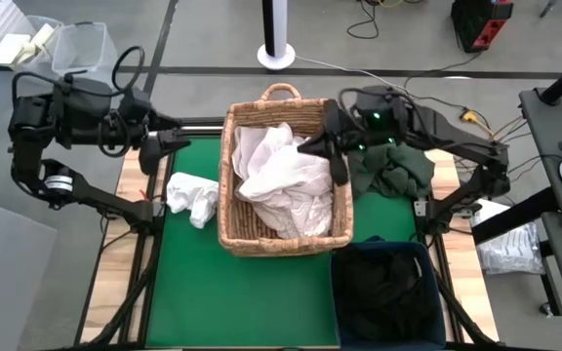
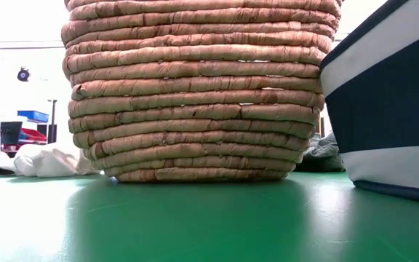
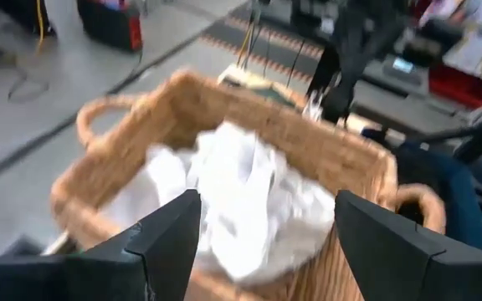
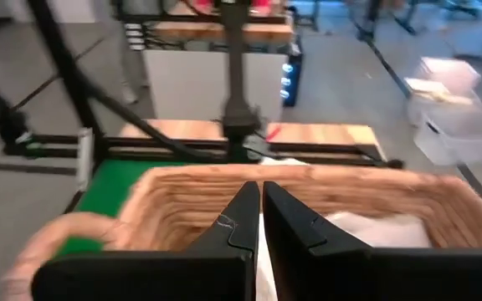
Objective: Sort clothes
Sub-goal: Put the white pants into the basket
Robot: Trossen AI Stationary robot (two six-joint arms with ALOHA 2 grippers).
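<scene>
A heap of white clothes (image 1: 279, 180) fills the tan wicker basket (image 1: 230, 195); in the left wrist view the heap (image 3: 241, 192) shows inside it. One white garment (image 1: 191, 198) lies crumpled on the green mat left of the basket, low in the low view (image 2: 46, 160). A dark green garment (image 1: 390, 171) lies right of the basket. Black clothes (image 1: 383, 288) sit in the dark blue bin. My left gripper (image 1: 154, 148) hovers open left of the basket (image 3: 266, 226). My right gripper (image 1: 338, 166) is shut above the basket's right rim (image 4: 260, 205), holding nothing.
The basket (image 2: 195, 87) stands mid-table, and the dark blue bin (image 1: 435, 292) sits at its near right corner (image 2: 384, 102). Bare green mat (image 1: 232, 302) lies near of the basket. Wooden table edges flank the mat. Cables, a fan stand and boxes are on the floor beyond.
</scene>
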